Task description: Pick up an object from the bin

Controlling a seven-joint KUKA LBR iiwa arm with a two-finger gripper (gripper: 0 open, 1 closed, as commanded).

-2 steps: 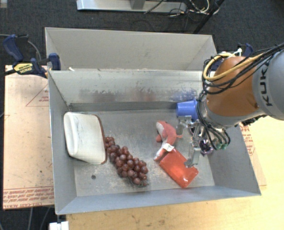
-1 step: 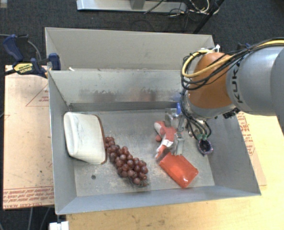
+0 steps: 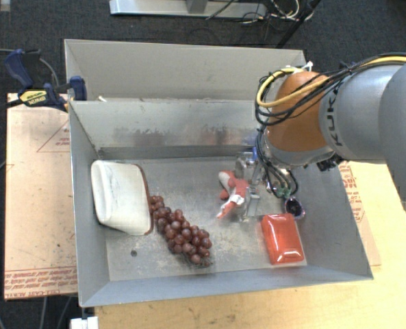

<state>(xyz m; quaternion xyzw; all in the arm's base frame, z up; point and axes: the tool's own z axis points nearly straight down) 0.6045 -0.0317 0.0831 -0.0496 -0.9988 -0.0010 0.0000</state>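
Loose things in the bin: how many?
4: white container at left, grape bunch beside it, small red-and-white piece at the gripper, red block right. The arm may hide others.

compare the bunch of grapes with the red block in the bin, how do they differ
The grapes are dark maroon; the red block is brighter orange-red. The grapes are a bumpy cluster of small balls; the red block is one smooth rectangle. The grapes lie left of centre beside the white tub; the red block lies at the right. Both rest on the bin floor.
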